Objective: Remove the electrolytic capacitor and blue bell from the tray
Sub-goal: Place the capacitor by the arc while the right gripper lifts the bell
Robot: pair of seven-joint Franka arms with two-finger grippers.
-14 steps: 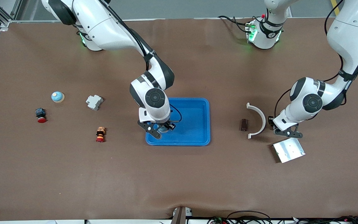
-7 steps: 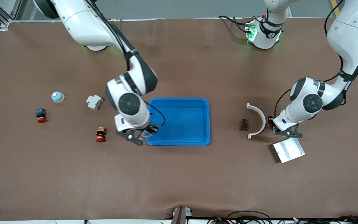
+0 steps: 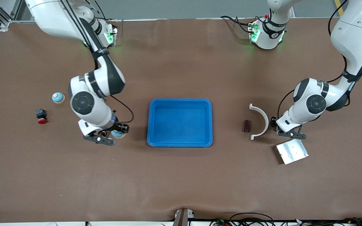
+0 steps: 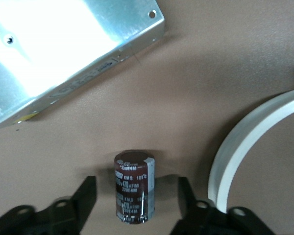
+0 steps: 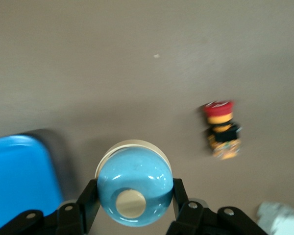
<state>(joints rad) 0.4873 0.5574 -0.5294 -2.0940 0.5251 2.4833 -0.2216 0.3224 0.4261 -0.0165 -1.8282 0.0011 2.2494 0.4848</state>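
My right gripper (image 3: 114, 135) is shut on a blue bell with a cream button (image 3: 117, 134). It holds the bell over the brown table beside the blue tray (image 3: 181, 101), toward the right arm's end. The right wrist view shows the bell (image 5: 137, 171) clamped between the fingers (image 5: 86, 193). A second blue bell (image 3: 58, 97) sits on the table. My left gripper (image 3: 289, 134) is open. A brown capacitor (image 4: 133, 181) lies between its fingers (image 4: 87, 188), untouched. My hand hides that capacitor in the front view. Another brown capacitor (image 3: 246, 125) lies inside the white arc (image 3: 264, 121).
A metal plate (image 3: 292, 151) lies nearer the camera than the left gripper, also in the left wrist view (image 4: 63, 54). An orange-red push button (image 5: 220, 129) lies by the right gripper. A red button (image 3: 41, 116) lies toward the right arm's end.
My right arm has carried the bell from over the blue tray toward the right arm's end, off the tray. The left arm has not moved.
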